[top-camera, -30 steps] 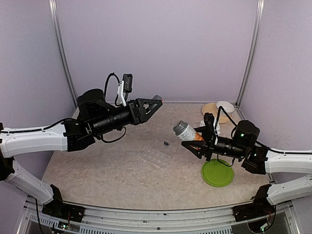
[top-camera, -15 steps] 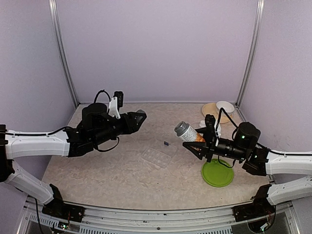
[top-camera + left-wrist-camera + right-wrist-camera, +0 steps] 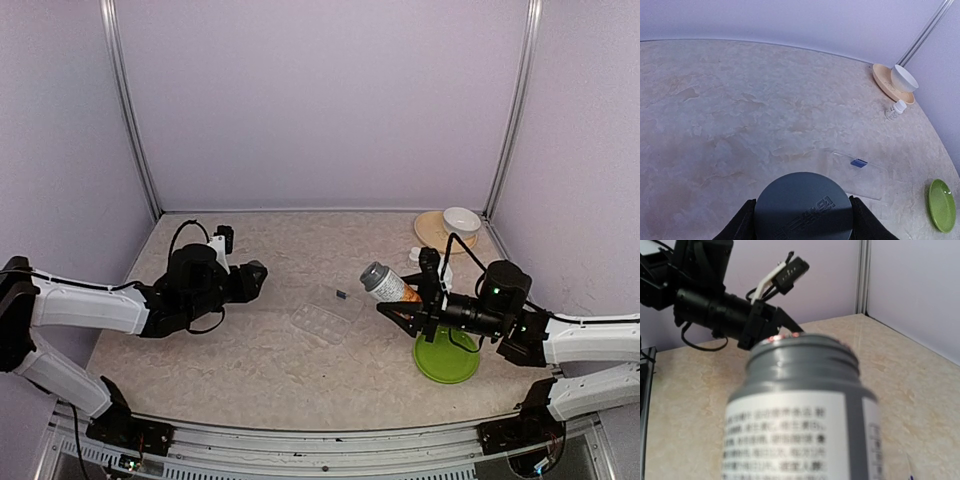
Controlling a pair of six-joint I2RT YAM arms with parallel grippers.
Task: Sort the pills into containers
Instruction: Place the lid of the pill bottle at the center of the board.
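**Caller:** Where's the pill organiser (image 3: pixel 322 320)?

**Me:** It's lying flat on the table (image 3: pixel 230 350) between my two arms, and neither one is touching it. It's clear plastic with rows of small square wells and a tiny dark mark (image 3: pixel 858 162) at its far edge.

**Caller:** And your arms?

**Me:** My left gripper (image 3: pixel 250 274) is low on the left side, pointing right, and its fingers (image 3: pixel 737 226) are pinching a round grey cap (image 3: pixel 802 205). My right gripper (image 3: pixel 400 298) is clamped on a tilted bottle (image 3: pixel 383 283) up in the air, just right of the organiser, with the open grey neck aimed up and left.

**Caller:** Any blind spots?

**Me:** The bottle fills my right wrist view and hides those fingers. Its label print is a blur. I can't tell what's in the organiser's wells.
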